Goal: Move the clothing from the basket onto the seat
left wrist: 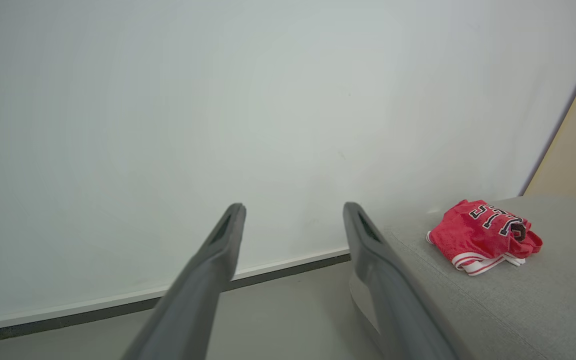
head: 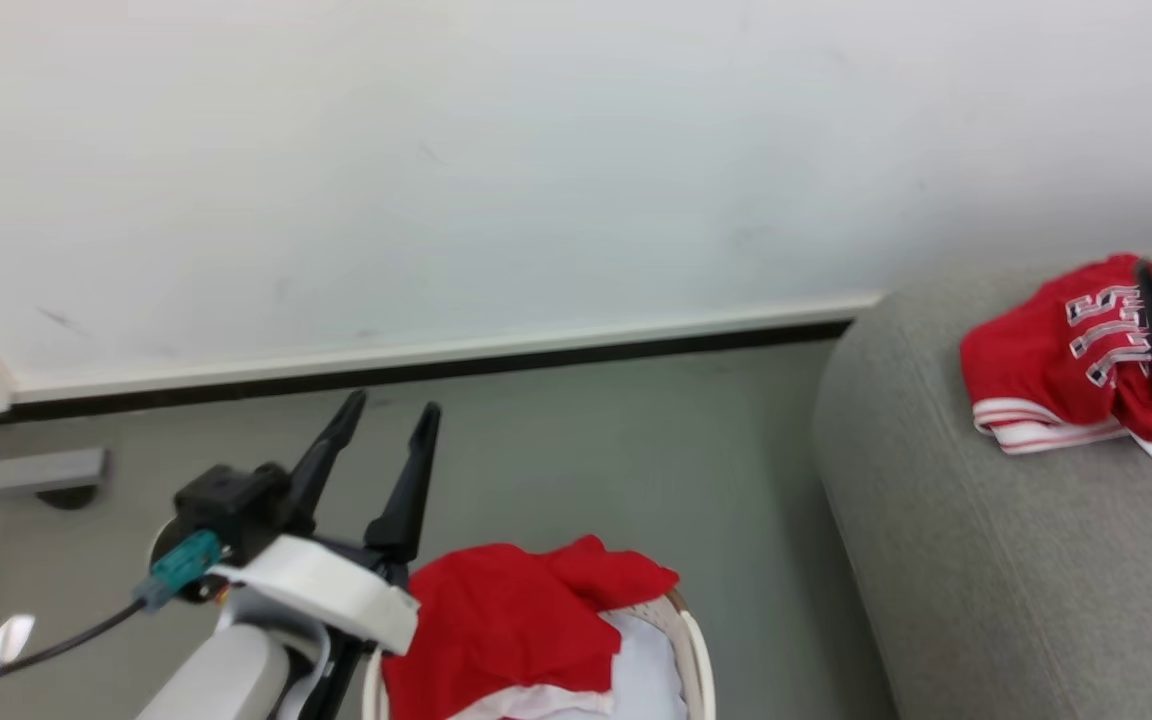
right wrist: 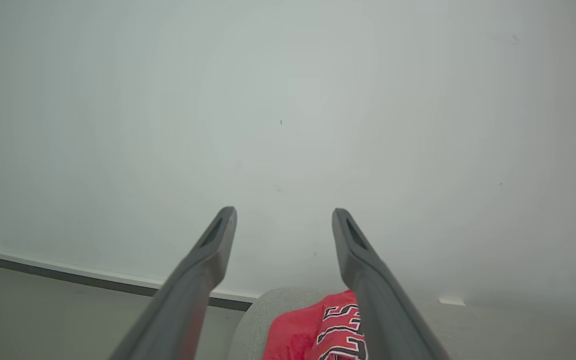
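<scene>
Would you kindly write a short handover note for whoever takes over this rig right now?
Left claw: open, empty, beside the basket.
Right claw: open, over the lettered jersey, gripping nothing.
Done: the lettered jersey lies on the seat.
Left: the red garment in the basket, draped over its rim, has to go onto the seat.

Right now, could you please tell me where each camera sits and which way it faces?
Head view: high on the robot, looking down at the floor, basket and seat; left gripper and its pale forearm, right gripper at the right edge.
Left wrist view: on that wrist, along its open fingers toward wall and seat.
Right wrist view: on that wrist, along its open fingers at the wall, above the jersey.
Shared: every view catches the jersey on the seat.
</scene>
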You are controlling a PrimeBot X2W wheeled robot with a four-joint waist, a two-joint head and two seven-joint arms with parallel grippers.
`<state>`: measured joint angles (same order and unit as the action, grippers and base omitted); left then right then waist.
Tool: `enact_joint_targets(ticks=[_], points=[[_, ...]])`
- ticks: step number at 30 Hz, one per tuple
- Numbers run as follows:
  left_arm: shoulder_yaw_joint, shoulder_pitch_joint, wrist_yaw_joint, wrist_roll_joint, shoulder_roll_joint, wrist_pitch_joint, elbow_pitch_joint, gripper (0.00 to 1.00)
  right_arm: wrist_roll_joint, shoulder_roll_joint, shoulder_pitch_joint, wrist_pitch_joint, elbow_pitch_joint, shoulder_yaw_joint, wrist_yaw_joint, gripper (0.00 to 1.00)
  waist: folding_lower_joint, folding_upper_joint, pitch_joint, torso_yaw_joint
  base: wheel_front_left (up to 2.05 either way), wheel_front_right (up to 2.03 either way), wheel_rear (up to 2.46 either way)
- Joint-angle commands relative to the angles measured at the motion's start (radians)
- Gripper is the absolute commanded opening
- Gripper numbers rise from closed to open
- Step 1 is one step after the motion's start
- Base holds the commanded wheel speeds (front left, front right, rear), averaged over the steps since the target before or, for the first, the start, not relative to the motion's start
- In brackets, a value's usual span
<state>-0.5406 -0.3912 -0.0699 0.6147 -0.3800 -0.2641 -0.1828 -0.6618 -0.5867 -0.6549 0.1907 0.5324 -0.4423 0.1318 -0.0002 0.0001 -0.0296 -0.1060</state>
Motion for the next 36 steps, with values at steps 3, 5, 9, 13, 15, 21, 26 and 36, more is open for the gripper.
enact_joint_targets(ticks=[3,5,9,13,15,21,26,36], points=[[0.052,0.055,-0.009,-0.029,0.012,0.0,0.01,1.0,0.029,0.04,0.088,0.029,-0.059,0.051,-0.002,1.0,0.0002,-0.0001,0.04,0.045,0.0,0.0,0.0],[0.096,0.091,-0.015,-0.047,0.025,0.0,0.018,1.0,0.055,0.078,0.155,0.043,-0.108,0.095,-0.002,1.0,0.0002,-0.0001,0.047,0.056,0.0,0.0,0.0],[0.196,0.167,-0.024,-0.09,0.057,0.0,0.032,1.0,0.132,0.178,0.289,0.063,-0.203,0.185,-0.002,1.0,0.0002,-0.0001,0.056,0.071,0.0,0.0,0.0],[0.294,0.241,-0.018,-0.141,0.098,0.0,0.047,1.0,0.203,0.286,0.42,0.072,-0.273,0.266,-0.002,1.0,0.0002,-0.0001,0.056,0.083,0.0,0.0,0.0],[0.339,0.272,-0.01,-0.166,0.122,0.0,0.054,1.0,0.234,0.335,0.476,0.074,-0.3,0.289,-0.002,1.0,0.0002,-0.0001,0.054,0.088,0.0,0.0,0.0],[0.448,0.353,0.037,-0.252,0.2,0.0,0.045,1.0,0.312,0.442,0.58,0.074,-0.364,0.322,-0.002,1.0,0.0002,-0.0001,0.047,0.09,0.0,0.0,0.0],[0.499,0.375,0.084,-0.317,0.248,0.0,0.029,1.0,0.345,0.48,0.617,0.075,-0.38,0.336,-0.002,1.0,0.0002,-0.0001,0.043,0.096,0.0,0.0,0.0],[0.555,0.358,0.146,-0.398,0.3,0.0,0.005,1.0,0.361,0.492,0.603,0.075,-0.374,0.332,-0.002,1.0,0.0002,-0.0001,0.046,0.09,0.0,0.0,0.0]])
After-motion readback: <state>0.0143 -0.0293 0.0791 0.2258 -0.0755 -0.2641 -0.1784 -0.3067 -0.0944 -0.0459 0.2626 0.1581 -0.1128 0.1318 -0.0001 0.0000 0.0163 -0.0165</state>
